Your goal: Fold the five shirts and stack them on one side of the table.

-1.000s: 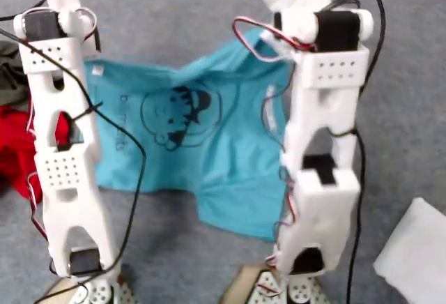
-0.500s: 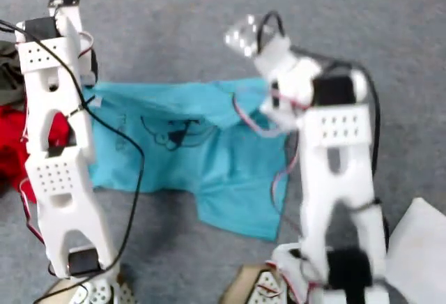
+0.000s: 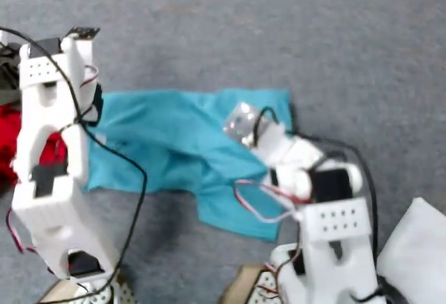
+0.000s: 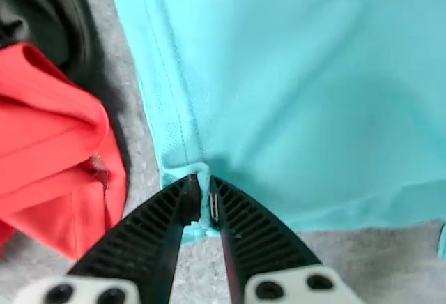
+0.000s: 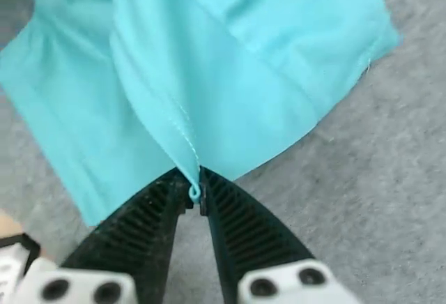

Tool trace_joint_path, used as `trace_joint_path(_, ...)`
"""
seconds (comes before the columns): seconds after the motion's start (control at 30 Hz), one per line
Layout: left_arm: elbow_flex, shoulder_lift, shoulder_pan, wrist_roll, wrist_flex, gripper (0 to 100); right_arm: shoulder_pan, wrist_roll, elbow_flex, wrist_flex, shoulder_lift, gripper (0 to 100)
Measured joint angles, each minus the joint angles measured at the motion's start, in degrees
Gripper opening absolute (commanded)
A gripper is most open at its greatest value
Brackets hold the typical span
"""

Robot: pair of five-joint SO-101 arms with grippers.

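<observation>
- Currently the turquoise cotton shirt (image 3: 174, 143) lies half folded on the grey cloth-covered table (image 3: 348, 53), between the arms.
- The left gripper (image 4: 202, 203) is clenched on its hem, and the right gripper (image 5: 195, 189) pinches another edge.
- Both bites look thin, so a pull could slip the fabric free.
- Uneven pulling might skew the fold.
- The crumpled red shirt (image 4: 49, 130), just beside the left gripper, could snag.

The blue shirt (image 3: 174, 137) in the middle of the high view is soft, matt cloth with a stitched edge. The red shirt (image 3: 8, 143) at the left edge is matt cloth too. The table (image 3: 279, 39) has a gray, fuzzy cover. The arms (image 3: 49, 206) are smooth white plastic. The left gripper (image 4: 202, 203) and right gripper (image 5: 195, 192) have black plastic fingers (image 4: 157, 231) with ridges.
</observation>
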Motion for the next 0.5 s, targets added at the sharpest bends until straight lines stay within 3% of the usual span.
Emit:
trace_joint_path(0.23,15.03,-9.49,-4.48,-2.02,-10.29,2,0.0,3.69,0.35,6.51,-9.58,0.4)
trace_joint_path(0.5,25.49,-10.02,-3.25,-4.48,-13.98,2,-0.18,12.4,3.87,10.99,-11.96,0.4)
